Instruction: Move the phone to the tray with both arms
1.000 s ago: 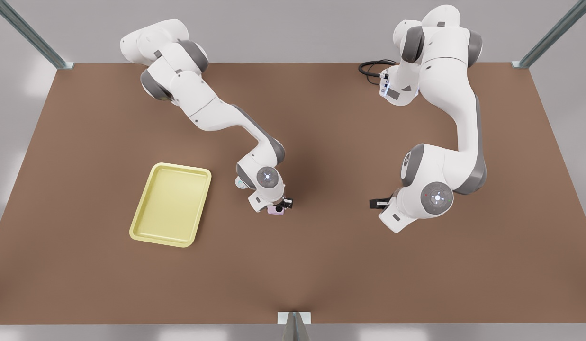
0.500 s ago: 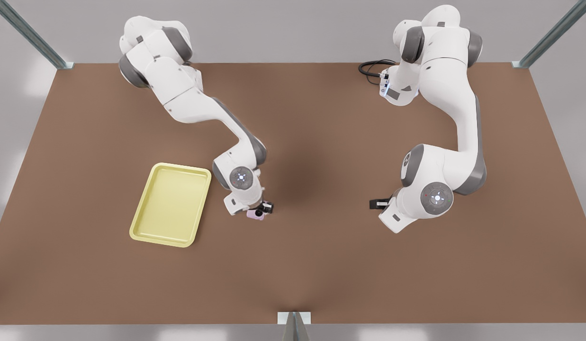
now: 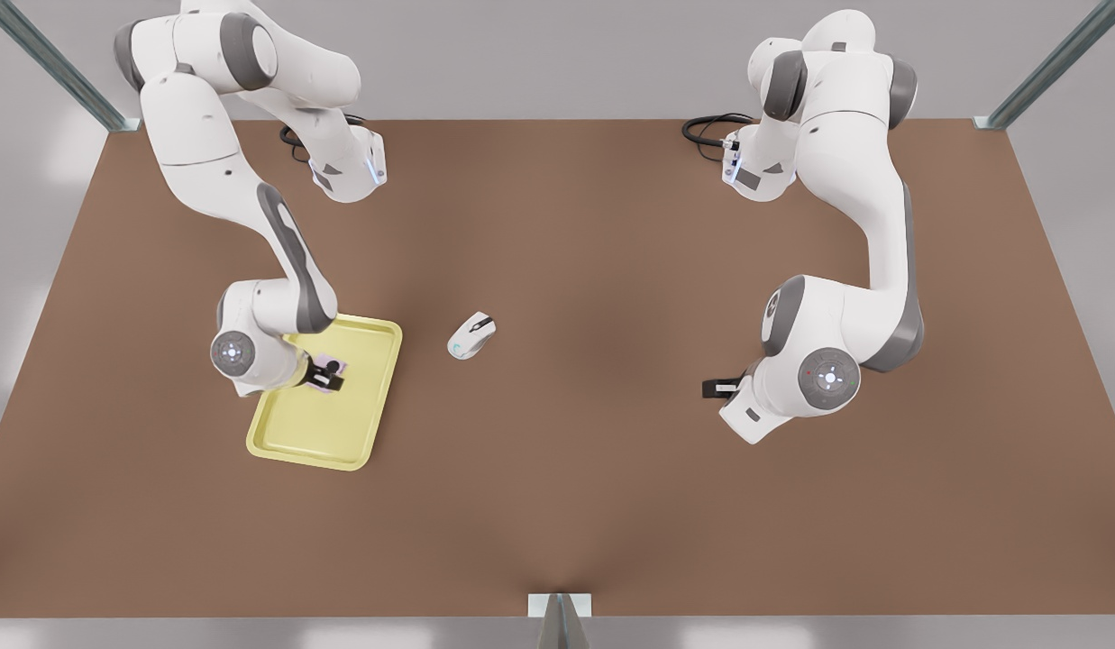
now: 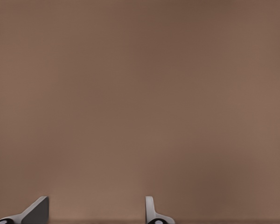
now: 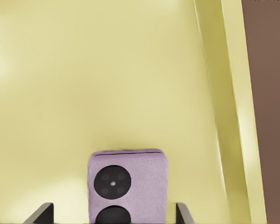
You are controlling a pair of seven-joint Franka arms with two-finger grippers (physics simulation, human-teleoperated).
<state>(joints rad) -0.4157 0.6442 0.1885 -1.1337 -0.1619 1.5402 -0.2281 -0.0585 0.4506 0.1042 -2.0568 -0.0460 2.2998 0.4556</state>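
Right gripper (image 3: pixel 330 376) over pale yellow tray (image 3: pixel 363 437), fingers spread either side of pink phone (image 5: pixel 128 186); gaps at its side edges, not holding it. Phone looks light, rigid, textured back; camera lenses scratch-prone. Left gripper (image 4: pixel 95 212) open, empty, waiting above brown table (image 3: pixel 611 270). Computer mouse (image 3: pixel 471 334) beside tray.

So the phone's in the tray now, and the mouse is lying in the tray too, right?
No: the front view shows the mouse on the bare table, beside the tray. The phone is in the tray.
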